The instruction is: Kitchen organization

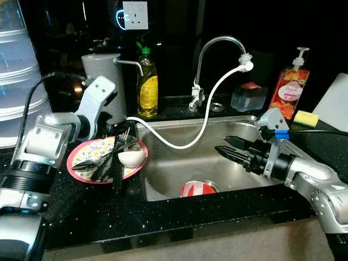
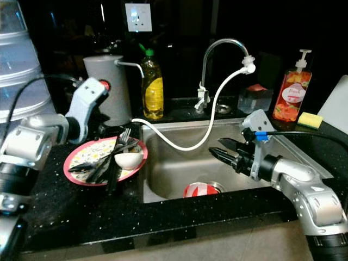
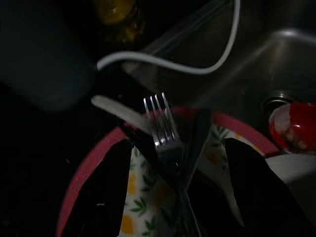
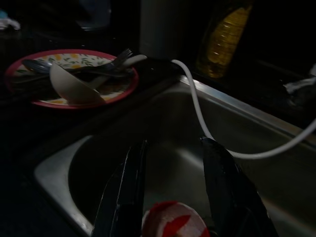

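A pink-rimmed floral plate (image 1: 75, 161) lies on the black counter left of the sink (image 1: 179, 168). It carries a tilted small white bowl (image 1: 132, 158), a fork (image 3: 160, 121), a knife (image 3: 112, 107) and dark spoons. My left gripper (image 3: 177, 144) is up in the air short of the plate, open, with its fingers not yet around the fork. Out over the basin, my right gripper (image 1: 222, 144) hangs open with nothing in it. Below it, a red-and-white cup (image 1: 197, 188) lies on the sink floor near the drain.
A white hose (image 1: 202, 129) droops from the faucet (image 1: 217, 42) across the sink's back left corner. Along the back stand a grey canister (image 1: 106, 76), a yellow dish soap bottle (image 1: 147, 87), a clear container (image 1: 249, 97), a peach soap pump (image 1: 290, 89) and a yellow sponge (image 1: 306, 117).
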